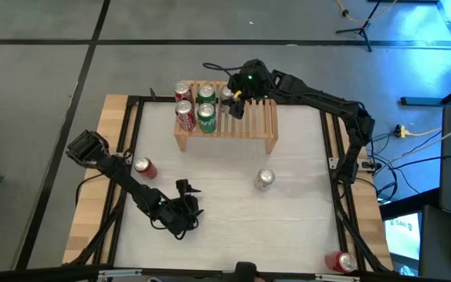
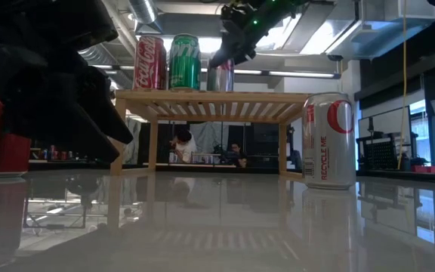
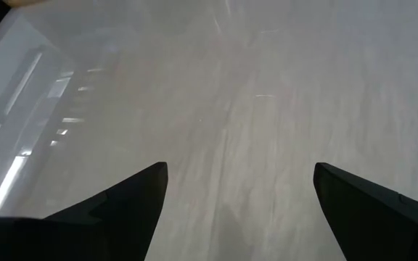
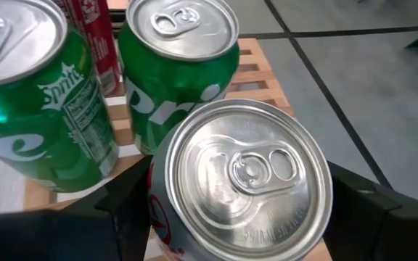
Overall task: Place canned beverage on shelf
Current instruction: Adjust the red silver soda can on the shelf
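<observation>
The light-wood shelf (image 1: 245, 125) stands at the table's far side. Two red cans (image 1: 183, 102) and two green cans (image 1: 206, 116) stand on its left part. My right gripper (image 1: 236, 100) is over the shelf, shut on a silver can (image 4: 249, 170) just right of the green cans (image 4: 176, 65). In the low view this silver can (image 2: 221, 75) has its bottom at the slats; resting or just above, I cannot tell. My left gripper (image 3: 242, 181) hovers open over bare table at the near left. My right gripper pinches the silver can's side wall (image 4: 154, 210) between its two fingers (image 4: 118, 206), below the top rim. The fingers slant down at it from the table's right. The can stands upright, its lid up, at the level of the shelf's slats.
Another silver can (image 1: 265, 179) stands upright on the table in front of the shelf. A red can (image 1: 144, 167) sits by the left arm, another red can (image 1: 340, 262) at the near right corner. The shelf's right half (image 1: 261, 117) is bare slats.
</observation>
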`<state>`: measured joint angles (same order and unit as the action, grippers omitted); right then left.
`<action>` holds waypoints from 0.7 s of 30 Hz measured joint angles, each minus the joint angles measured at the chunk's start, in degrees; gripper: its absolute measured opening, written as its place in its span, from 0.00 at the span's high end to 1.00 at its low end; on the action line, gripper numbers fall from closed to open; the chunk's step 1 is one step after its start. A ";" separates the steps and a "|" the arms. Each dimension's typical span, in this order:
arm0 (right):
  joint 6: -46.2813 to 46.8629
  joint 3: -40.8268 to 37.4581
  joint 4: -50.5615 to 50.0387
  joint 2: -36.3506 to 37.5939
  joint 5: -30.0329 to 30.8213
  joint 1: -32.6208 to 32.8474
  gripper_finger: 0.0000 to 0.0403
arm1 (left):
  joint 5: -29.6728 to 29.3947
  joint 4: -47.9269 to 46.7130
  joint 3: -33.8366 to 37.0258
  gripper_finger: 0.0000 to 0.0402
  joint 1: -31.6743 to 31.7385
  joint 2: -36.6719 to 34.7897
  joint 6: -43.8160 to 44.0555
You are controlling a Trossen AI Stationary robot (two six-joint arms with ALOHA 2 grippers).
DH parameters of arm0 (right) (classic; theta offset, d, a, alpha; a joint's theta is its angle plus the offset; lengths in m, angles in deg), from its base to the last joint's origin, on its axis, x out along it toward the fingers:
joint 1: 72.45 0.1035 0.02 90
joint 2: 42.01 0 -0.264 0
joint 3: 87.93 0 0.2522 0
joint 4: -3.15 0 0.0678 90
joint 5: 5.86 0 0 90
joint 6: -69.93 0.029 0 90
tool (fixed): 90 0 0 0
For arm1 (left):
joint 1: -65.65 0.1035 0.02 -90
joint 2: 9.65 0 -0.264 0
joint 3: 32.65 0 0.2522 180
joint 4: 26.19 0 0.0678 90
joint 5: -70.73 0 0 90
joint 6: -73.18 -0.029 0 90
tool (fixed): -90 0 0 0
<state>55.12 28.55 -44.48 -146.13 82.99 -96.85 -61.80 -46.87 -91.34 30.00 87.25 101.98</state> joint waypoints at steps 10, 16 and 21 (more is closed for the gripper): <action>0.00 -0.11 -0.35 -0.39 0.04 0.00 0.17 | 0.01 -0.08 0.00 0.16 0.00 0.00 0.01; -0.18 0.50 -0.06 -0.27 0.05 0.07 0.11 | 0.01 -0.08 0.00 0.16 0.02 0.00 0.02; -0.18 2.46 -1.58 -0.24 0.09 0.07 0.10 | 0.01 -0.08 0.00 0.16 0.01 0.00 0.02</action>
<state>54.94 31.00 -46.05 -146.37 83.08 -96.79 -61.80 -46.96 -91.34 30.01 87.25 102.00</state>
